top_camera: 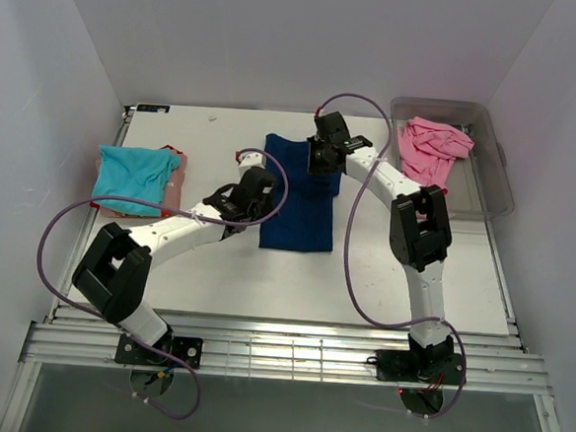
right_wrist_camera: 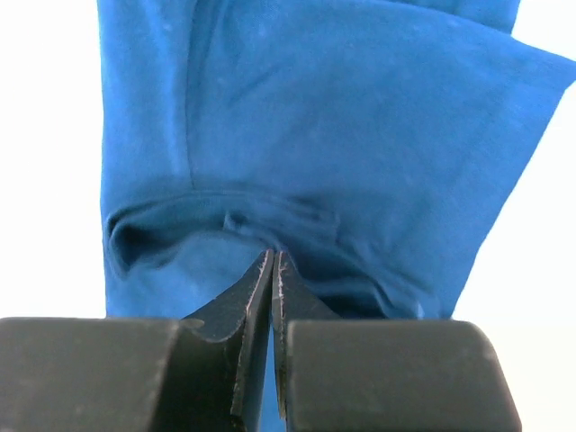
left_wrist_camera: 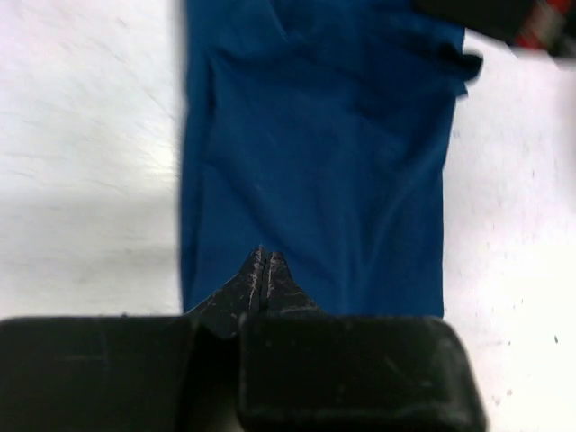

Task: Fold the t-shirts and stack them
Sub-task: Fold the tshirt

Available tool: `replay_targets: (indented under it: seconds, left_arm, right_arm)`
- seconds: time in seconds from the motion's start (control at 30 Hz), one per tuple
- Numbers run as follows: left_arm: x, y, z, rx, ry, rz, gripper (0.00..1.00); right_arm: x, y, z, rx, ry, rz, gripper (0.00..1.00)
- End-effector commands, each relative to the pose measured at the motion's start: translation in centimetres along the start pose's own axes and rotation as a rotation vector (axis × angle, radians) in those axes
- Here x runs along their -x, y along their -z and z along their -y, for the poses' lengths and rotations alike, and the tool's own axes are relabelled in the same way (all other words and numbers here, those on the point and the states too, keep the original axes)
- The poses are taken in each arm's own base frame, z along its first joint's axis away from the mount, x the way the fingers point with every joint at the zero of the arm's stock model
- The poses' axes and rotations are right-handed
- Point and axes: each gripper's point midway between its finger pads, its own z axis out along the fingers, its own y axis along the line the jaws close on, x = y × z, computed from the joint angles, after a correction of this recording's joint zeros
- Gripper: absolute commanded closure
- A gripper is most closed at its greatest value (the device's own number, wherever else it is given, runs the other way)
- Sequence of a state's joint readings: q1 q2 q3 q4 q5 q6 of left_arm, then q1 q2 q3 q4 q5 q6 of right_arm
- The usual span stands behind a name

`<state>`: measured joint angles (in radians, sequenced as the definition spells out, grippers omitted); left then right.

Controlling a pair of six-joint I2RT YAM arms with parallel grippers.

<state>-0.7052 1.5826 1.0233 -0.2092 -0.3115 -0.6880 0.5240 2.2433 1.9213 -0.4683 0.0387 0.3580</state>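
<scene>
In the middle of the white table [top_camera: 225, 271], the navy blue cloth t-shirt [top_camera: 298, 212] lies folded into a long narrow strip. The right gripper [right_wrist_camera: 273, 256] is at its far end, with the jaws pressed together above a puckered fold of the cloth. The left gripper [left_wrist_camera: 265, 257] is by the strip's left edge. Its jaws are also closed, but I cannot tell if cloth is between them. The turquoise cloth t-shirt [top_camera: 133, 174] lies at the left, and the crumpled pink cloth t-shirt [top_camera: 431, 149] is in the clear plastic tub [top_camera: 498, 181].
</scene>
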Motion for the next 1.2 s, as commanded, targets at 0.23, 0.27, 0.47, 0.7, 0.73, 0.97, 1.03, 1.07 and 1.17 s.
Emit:
replay_targets:
  seconds: [0.23, 0.27, 0.47, 0.7, 0.73, 0.97, 1.03, 1.07, 1.17]
  left_arm:
    - [1.0, 1.7, -2.1, -0.050, 0.029, 0.008, 1.00]
    - [0.2, 1.8, -2.3, -0.050, 0.046, -0.011, 1.00]
    - [-2.2, 2.3, -2.8, -0.087, 0.087, -0.060, 0.25]
    - [-4.0, 1.8, -3.1, -0.124, 0.112, -0.089, 0.05]
    - [-4.5, 1.5, -3.1, -0.123, 0.109, -0.101, 0.05]
    - [-5.2, 0.0, -3.3, -0.114, 0.111, -0.114, 0.05]
    - [-5.5, -0.3, -3.5, -0.105, 0.104, -0.124, 0.06]
    - [-5.8, -0.7, -3.7, -0.094, 0.103, -0.133, 0.06]
    - [-6.5, -1.2, -4.0, -0.084, 0.097, -0.156, 0.06]
  right_arm:
    - [-0.6, 9.8, -1.4, 0.096, -0.008, 0.044, 0.86]
    - [-3.3, 9.5, -0.6, 0.084, -0.017, -0.013, 0.84]
    - [-9.0, 11.7, 0.1, 0.130, -0.025, -0.081, 0.44]
    - [-14.1, 11.4, 0.3, 0.190, -0.082, -0.169, 0.29]
    - [-14.5, 11.1, 0.5, 0.185, -0.087, -0.181, 0.29]
    - [-16.2, 9.7, 1.1, 0.162, -0.101, -0.230, 0.32]
    - [-16.3, 9.5, 1.2, 0.158, -0.105, -0.228, 0.32]
    - [-16.4, 9.5, 1.3, 0.153, -0.103, -0.230, 0.33]
    - [-16.5, 9.5, 1.5, 0.142, -0.103, -0.230, 0.33]
